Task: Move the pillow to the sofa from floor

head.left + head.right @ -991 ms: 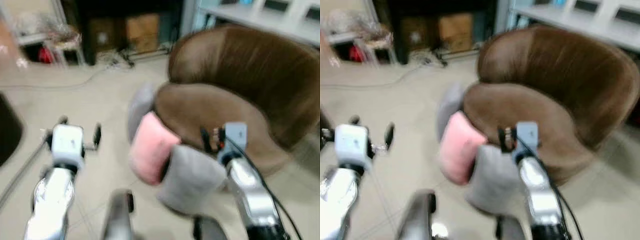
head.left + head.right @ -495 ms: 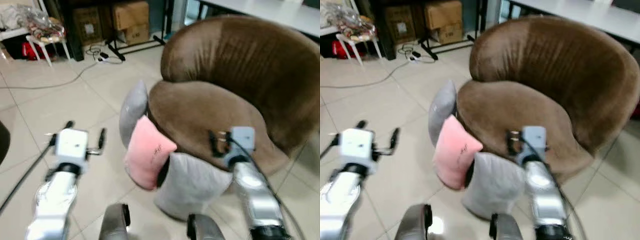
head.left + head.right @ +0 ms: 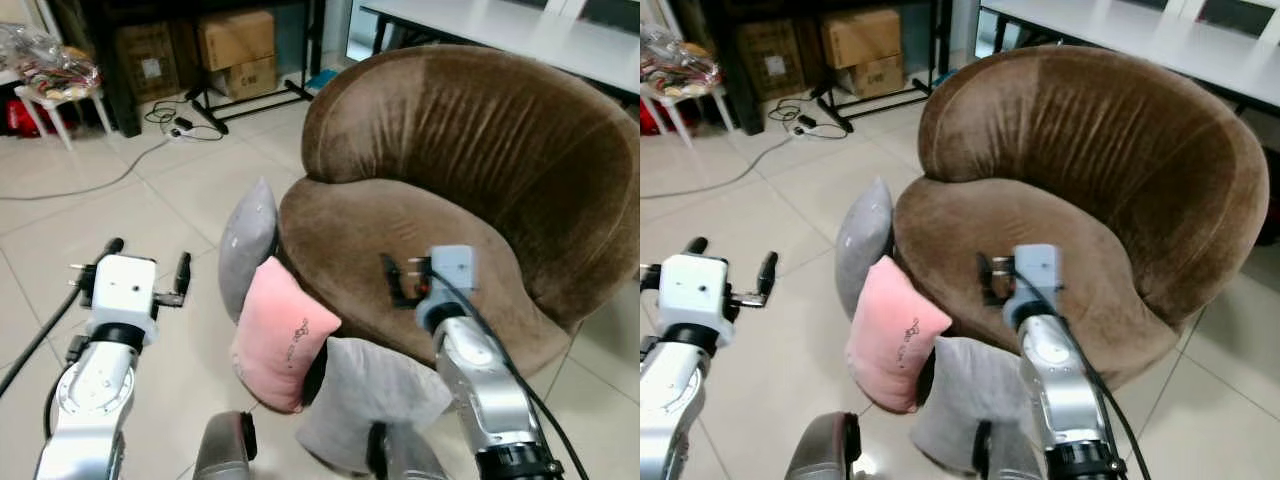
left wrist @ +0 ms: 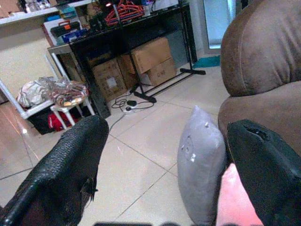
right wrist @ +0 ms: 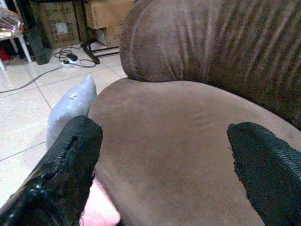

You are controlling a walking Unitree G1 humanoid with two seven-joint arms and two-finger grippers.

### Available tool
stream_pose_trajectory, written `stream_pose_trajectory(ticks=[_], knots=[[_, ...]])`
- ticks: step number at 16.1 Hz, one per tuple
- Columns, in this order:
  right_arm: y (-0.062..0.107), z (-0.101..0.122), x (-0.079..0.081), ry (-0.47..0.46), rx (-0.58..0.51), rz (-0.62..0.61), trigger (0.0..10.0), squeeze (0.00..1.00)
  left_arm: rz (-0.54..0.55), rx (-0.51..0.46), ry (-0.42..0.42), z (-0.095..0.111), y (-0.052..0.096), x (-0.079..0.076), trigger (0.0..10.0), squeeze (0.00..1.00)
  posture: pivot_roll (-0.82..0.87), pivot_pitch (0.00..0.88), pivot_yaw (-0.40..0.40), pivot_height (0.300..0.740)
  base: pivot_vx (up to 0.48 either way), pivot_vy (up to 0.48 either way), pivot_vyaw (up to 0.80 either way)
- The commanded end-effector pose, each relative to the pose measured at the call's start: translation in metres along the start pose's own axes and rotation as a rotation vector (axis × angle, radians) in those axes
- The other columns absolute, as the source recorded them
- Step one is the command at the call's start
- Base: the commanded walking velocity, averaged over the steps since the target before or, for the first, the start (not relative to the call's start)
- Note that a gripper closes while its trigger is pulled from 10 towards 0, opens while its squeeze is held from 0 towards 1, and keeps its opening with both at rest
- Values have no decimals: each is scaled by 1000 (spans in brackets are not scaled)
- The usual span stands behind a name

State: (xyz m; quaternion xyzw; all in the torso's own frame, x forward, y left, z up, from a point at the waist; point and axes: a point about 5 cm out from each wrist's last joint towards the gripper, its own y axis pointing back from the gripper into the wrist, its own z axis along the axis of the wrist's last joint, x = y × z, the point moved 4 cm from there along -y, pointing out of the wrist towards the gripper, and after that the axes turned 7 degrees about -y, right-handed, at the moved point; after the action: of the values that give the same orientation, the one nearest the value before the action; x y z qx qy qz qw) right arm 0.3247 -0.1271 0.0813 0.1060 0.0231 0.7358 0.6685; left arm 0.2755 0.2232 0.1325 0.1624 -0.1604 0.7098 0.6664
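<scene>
Three pillows lean against the front of the brown round sofa [image 3: 470,160] on the tiled floor: an upright grey pillow [image 3: 250,240], a pink pillow [image 3: 282,335] and a second grey pillow [image 3: 372,395] lowest. My left gripper [image 3: 146,255] is raised over the floor to the left of the pillows, open and holding nothing. In its wrist view the grey pillow [image 4: 200,176] and the pink pillow [image 4: 237,200] lie ahead. My right gripper [image 3: 400,282] hovers open above the sofa seat [image 5: 174,141], just past the pillows, with nothing between its fingers.
Cardboard boxes [image 3: 235,40] and a black stand sit behind the sofa's left side. Cables [image 3: 170,125] trail across the floor. A white stool with bags [image 3: 55,80] stands at the far left. A white table edge [image 3: 500,25] runs along the top right.
The whole picture has shifted and sharpened as the camera moved. Both arms stay raised and open. The pillows still lean against the sofa.
</scene>
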Motion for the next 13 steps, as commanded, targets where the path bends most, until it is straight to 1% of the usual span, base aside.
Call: stream_pose_trajectory(ticks=[1, 3, 7, 10, 13], knots=[[3, -4, -17, 8, 26, -45, 10000, 0, -25, -12, 6, 4, -1, -9, 10000, 0, -25, 0, -34, 580, 0, 0, 0], [2, -6, -19, 19, 45, -45, 10000, 0, -34, -9, 1, 3, -1, -11, 10000, 0, -22, 0, -40, 555, 0, 0, 0], [0, -17, -17, 62, 121, 4, 10000, 0, -99, 0, -35, -1, 2, -19, 10000, 0, -26, 0, -41, 510, 0, 0, 0], [-2, -23, -17, 89, 160, 33, 10000, 0, -126, 8, -42, -3, 5, -22, 10000, 0, -31, 0, -41, 485, 0, 0, 0], [-6, -31, -18, 129, 209, 63, 10000, 0, -171, 16, -64, -5, 11, -26, 10000, 0, -24, 0, -47, 450, 0, 0, 0]])
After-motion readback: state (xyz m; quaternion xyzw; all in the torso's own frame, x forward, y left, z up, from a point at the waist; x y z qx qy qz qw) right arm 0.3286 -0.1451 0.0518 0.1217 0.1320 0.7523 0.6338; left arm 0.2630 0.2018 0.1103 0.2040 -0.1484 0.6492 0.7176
